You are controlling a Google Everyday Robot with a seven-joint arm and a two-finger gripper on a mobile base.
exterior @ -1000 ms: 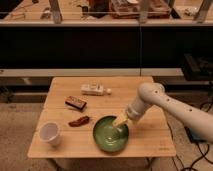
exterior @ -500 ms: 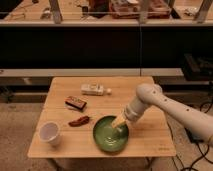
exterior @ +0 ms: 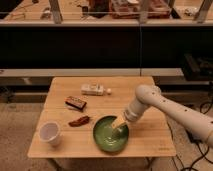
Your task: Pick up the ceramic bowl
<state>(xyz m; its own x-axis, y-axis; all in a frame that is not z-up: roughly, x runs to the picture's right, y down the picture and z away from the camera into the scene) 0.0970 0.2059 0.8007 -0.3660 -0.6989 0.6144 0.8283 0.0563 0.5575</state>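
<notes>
We see the ceramic bowl [exterior: 107, 137] on the table [exterior: 150, 137], near the front edge & a bit right of centre. It sits upright, glossy green w/ pale rings inside. The gripper [exterior: 118, 123] is at the bowl's back-right rim, its tan end reaching down over the rim into the bowl. It's open, but we can't tell whether it touches the bowl. The white arm [exterior: 165, 107] comes in from the right, bent above the table's right side. Left of the bowl, near its rim, lies a small reddish-brown item [exterior: 79, 121]; we can't say what it is. Behind that is a dark rectangular packet [exterior: 75, 103], and further back, approx. mid-table, a white bottle-like object [exterior: 94, 90] lies on its side. A white cup [exterior: 50, 133] stands upright at the front-left corner, well apart from the bowl.
</notes>
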